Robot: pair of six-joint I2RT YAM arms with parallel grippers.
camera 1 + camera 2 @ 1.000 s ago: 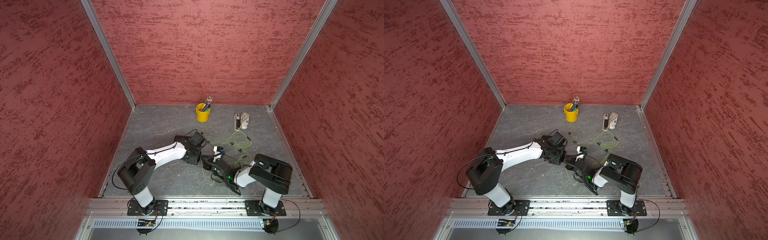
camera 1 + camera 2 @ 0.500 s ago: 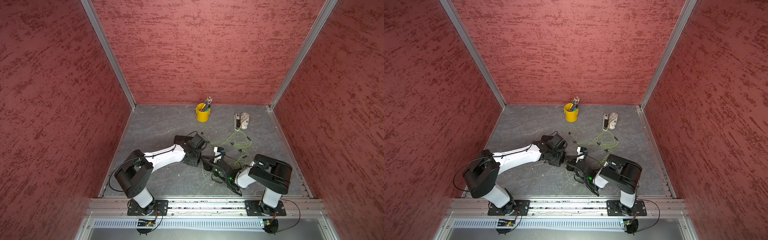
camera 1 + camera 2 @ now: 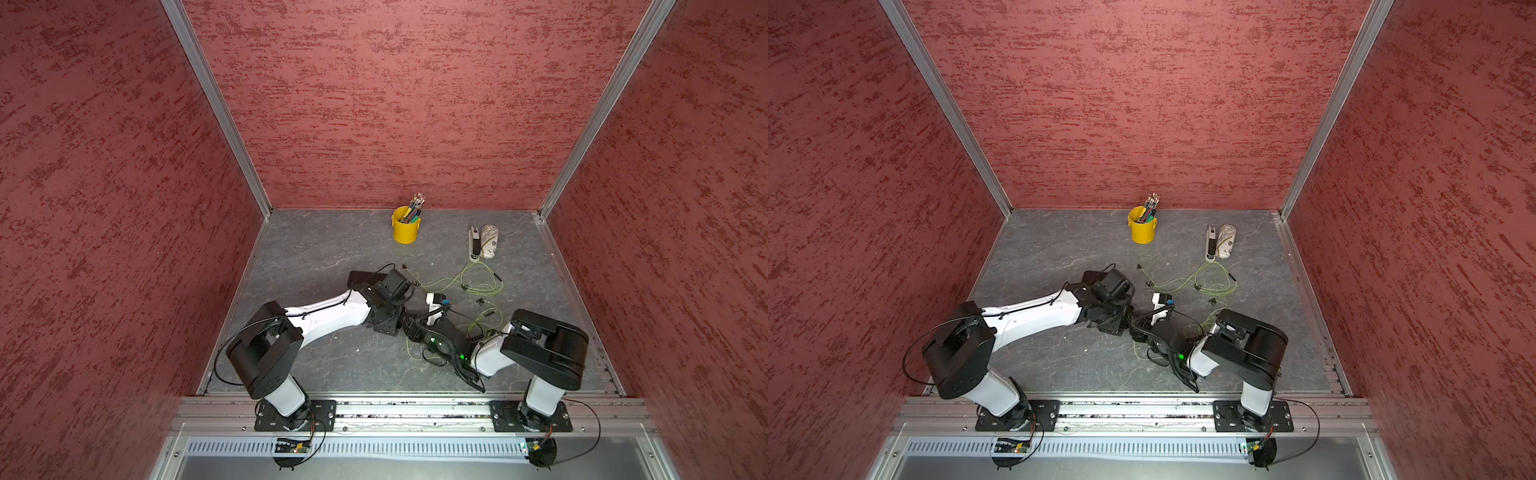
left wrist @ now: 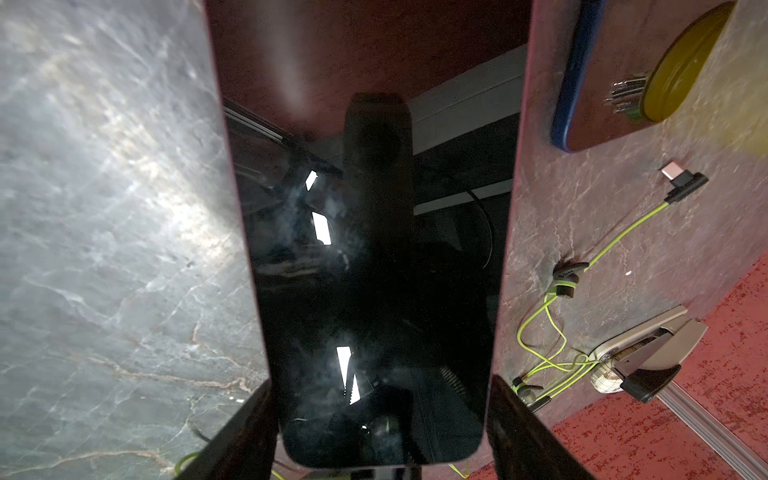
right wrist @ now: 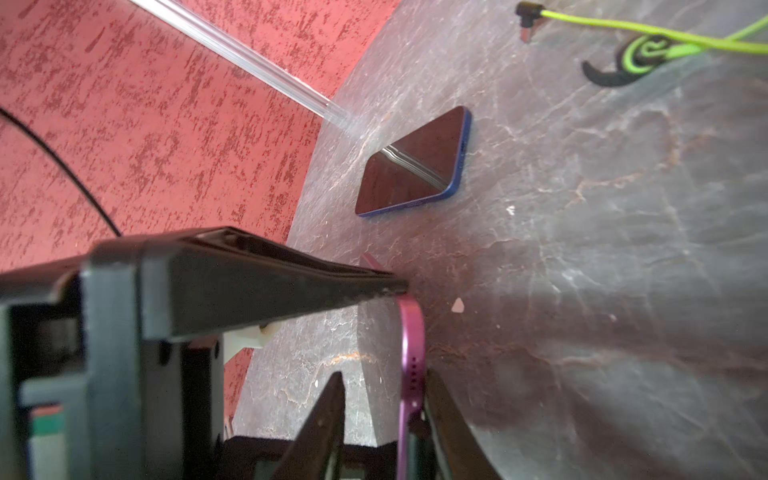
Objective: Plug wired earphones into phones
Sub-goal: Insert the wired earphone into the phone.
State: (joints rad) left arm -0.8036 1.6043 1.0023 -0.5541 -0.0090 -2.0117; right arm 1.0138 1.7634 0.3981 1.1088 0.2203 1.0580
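My left gripper (image 4: pixel 381 380) is shut across the width of one of the phones (image 4: pixel 365 208), which has a purple rim and a glossy dark screen. That purple rim (image 5: pixel 411 332) stands between the jaws of my right gripper (image 5: pixel 385 374). These are open, with a gap on one side. Both grippers meet at mid table (image 3: pixel 405 326). The other of the phones (image 5: pixel 415 162), blue-rimmed, lies flat on the table and is partly under the left arm (image 3: pixel 360 277). The wired earphones' yellow-green cables (image 3: pixel 473 282) lie loose, with a free plug (image 4: pixel 681 183) and an earbud (image 4: pixel 567 276).
A yellow cup of pens (image 3: pixel 405 226) stands at the back. A grey-white and black stapler and a patterned pouch (image 3: pixel 488 241) lie at the back right. More green cable (image 3: pixel 478 322) runs by the right arm. Red walls close in three sides.
My right gripper's jaws have come apart around the purple phone's rim. The left arm's elbow has shifted slightly left, and its grip on the phone is unchanged.
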